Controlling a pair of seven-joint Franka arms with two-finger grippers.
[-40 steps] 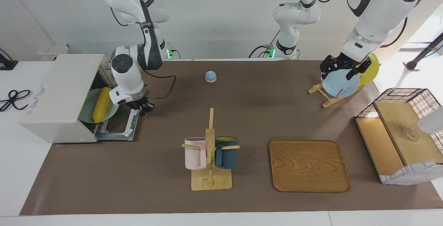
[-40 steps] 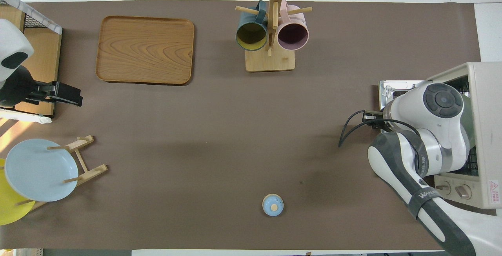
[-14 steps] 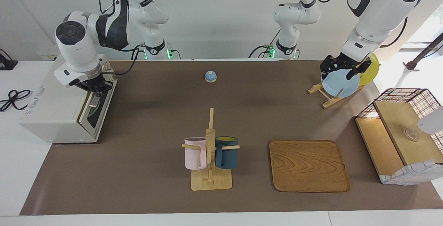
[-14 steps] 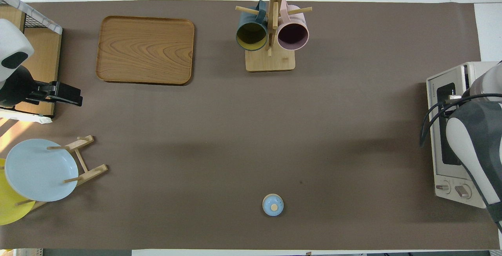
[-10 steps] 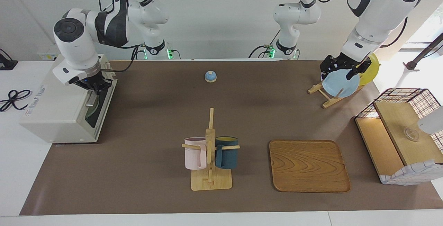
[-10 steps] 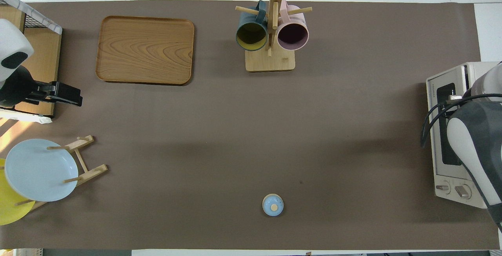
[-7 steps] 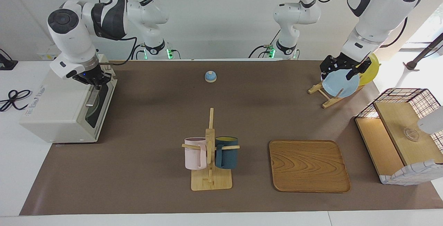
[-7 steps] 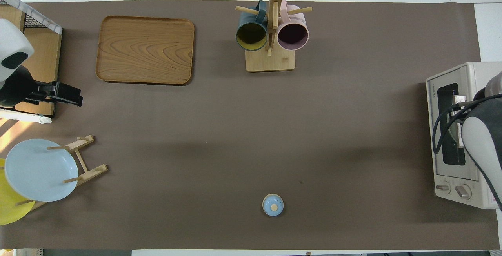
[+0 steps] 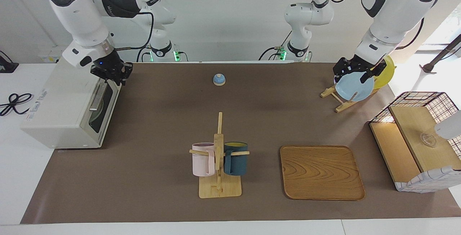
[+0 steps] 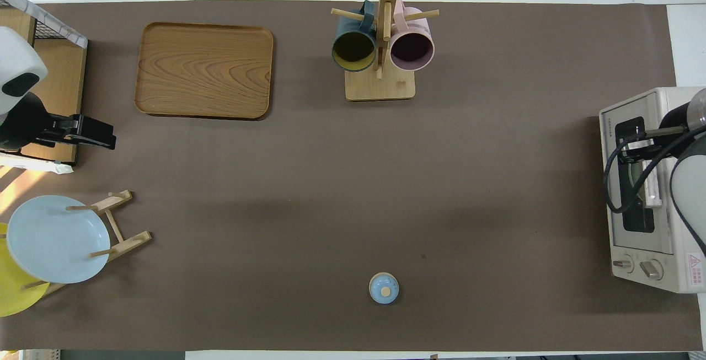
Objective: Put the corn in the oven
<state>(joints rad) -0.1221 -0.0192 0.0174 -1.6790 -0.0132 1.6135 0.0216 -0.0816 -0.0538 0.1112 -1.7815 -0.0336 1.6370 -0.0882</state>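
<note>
**A:** Right tool [image 9: 112,76] hangs over the top front edge of the oven [image 9: 61,105], just above its door [image 9: 102,105], which stands shut. Clenched or released? I cannot tell.

**B:** And the corn?

**A:** Nowhere on the counter [image 9: 162,199]. I'd judge it sits inside the oven, hidden by that door. What's left looks like backing off: rise clear, pull away from the oven, and don't snag the handle.

**B:** The left tool [image 9: 354,72]?

**A:** Waiting well apart from the oven, grip wide open.

**B:** Head count?

**A:** One oven, two mugs, pink [image 9: 202,159] and dark [image 9: 236,158], two plates, blue [image 9: 354,87] and yellow [image 9: 385,72], one tray [image 9: 321,172], one basket shelf [image 9: 417,134], one small blue knob-topped piece [image 9: 219,79].
</note>
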